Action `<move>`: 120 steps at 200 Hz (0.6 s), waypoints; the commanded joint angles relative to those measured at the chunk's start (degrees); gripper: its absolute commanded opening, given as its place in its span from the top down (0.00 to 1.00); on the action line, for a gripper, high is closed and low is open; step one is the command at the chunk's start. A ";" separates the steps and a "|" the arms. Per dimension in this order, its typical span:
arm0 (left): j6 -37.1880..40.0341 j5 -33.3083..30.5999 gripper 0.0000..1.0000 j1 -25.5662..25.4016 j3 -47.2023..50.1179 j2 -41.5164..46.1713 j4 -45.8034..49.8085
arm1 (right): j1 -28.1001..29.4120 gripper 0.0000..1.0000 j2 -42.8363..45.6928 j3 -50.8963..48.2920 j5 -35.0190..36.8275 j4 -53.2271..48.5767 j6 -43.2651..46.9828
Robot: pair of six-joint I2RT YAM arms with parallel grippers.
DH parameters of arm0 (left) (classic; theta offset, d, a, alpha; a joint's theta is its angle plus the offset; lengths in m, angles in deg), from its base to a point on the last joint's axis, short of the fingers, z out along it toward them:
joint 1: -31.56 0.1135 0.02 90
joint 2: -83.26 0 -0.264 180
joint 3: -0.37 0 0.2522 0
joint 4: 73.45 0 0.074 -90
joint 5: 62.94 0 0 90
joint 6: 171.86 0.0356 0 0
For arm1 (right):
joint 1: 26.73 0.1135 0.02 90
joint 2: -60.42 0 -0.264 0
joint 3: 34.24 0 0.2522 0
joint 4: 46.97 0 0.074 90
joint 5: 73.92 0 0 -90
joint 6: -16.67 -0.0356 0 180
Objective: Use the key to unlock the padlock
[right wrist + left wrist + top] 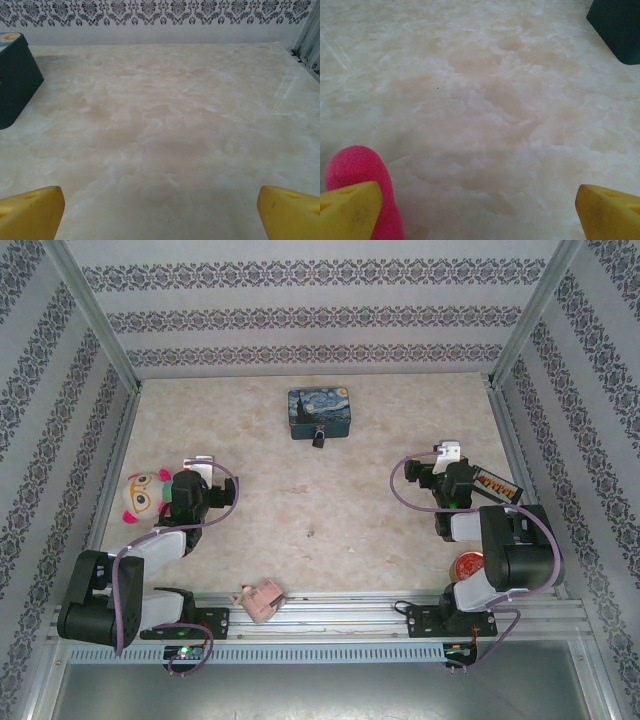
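Hovering low over the pale marbled desk, my left pincer and my right pincer both stand spread wide, yellow fingertips far apart, with nothing held in either.

Nearest me, by the front rail, lies one small pink block-shaped toy. One round red disc sits beside my right arm's base. Just left of my left pincer rests one white, pink and green plush doll, its pink limb close by my left fingertip. One orange striped flat packet lies just right of my right wrist.

Farther off, mid-desk toward the back wall, sits the one tiny dark padlock with a thin silvery shackle, touching or just in front of the one blue-and-yellow swirly-painted rectangular tin.

I judge the task to be at its very start: nothing is grasped and the lock is well apart from both pincers. I cannot make out the key; it is too small to tell. The next move calls for finding it and pinching it precisely, then steadying the lock with my other pincer.
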 commanded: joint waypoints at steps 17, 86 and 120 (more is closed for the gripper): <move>-0.26 -0.90 0.01 0.45 -1.52 -0.39 -1.16 | 0.49 0.02 0.00 0.91 0.66 -0.01 -0.49; -1.97 -1.46 0.01 0.49 -4.47 0.51 2.13 | 0.49 0.02 1.88 1.40 2.13 -2.18 -0.89; -2.93 -1.88 0.01 0.45 -7.19 3.39 5.77 | 0.49 0.02 7.03 2.15 3.90 -7.76 -1.18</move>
